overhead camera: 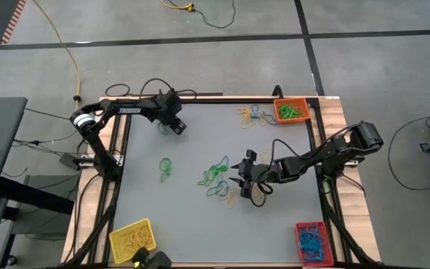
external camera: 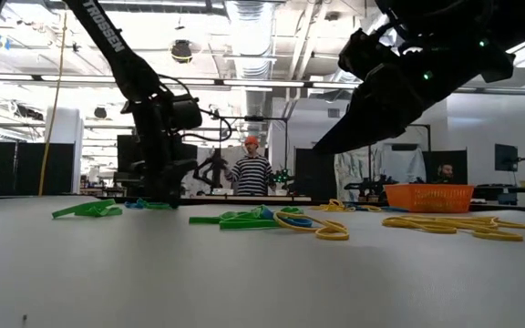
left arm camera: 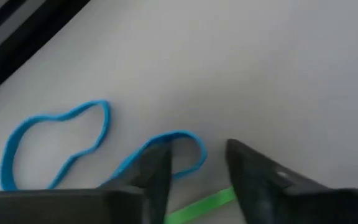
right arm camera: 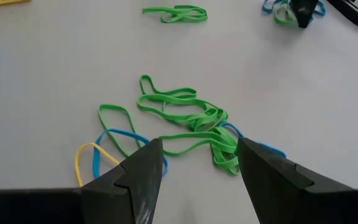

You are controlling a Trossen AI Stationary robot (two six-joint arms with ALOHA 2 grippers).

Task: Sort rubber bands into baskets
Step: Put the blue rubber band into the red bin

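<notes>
Two blue rubber bands (left arm camera: 55,143) lie at the left gripper (left arm camera: 197,168) jaws

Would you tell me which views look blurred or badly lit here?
Left wrist view: soft throughout, blue bands and fingers blurred. Low view: ceiling lights glare, the arms are dark silhouettes. Right wrist view: green bands crisp, evenly lit. High view: even light, little shadow.

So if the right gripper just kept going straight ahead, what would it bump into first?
Most likely the tangle of green rubber bands on the table directly ahead of the right gripper, whose fingers are open; how far off is hard to judge.
</notes>
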